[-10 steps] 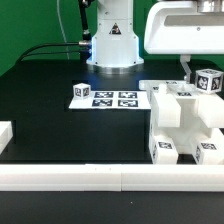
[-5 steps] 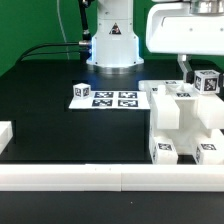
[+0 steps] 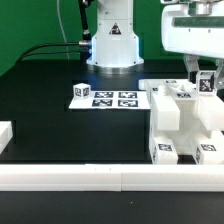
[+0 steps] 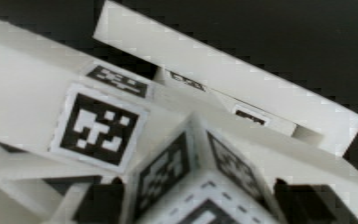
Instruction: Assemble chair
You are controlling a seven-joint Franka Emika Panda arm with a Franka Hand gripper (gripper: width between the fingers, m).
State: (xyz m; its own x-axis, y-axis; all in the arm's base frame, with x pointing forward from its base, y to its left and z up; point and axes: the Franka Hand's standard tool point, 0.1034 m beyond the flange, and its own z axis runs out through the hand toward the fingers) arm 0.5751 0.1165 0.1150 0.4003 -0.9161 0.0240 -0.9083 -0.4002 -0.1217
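At the exterior view's left, a black surface (image 3: 45, 115) is seen, bordered along its near edge by a long white rail (image 3: 100, 178). Toward the middle, the marker board (image 3: 112, 99) is laid flat on the surface, and a loose cube (image 3: 81, 91), white and tagged, is set upright at the board's left end, touching it. Behind the board, the arm's pedestal (image 3: 110, 45) is seen.

At the exterior view's right, the partly built chair (image 3: 180, 125) is stood on the surface just behind the rail, well apart from the loose cube. It is a blocky white body with tags on its lower front faces.

Above the chair's upper right part, the fingers (image 3: 191, 67) are set about half open and closed on a held cube (image 3: 207, 83), one on each side. Whether this cube rests on the chair cannot be told. In the wrist view, the held cube (image 4: 101, 128) fills the foreground, with the chair's white slabs (image 4: 211, 50) beyond it.
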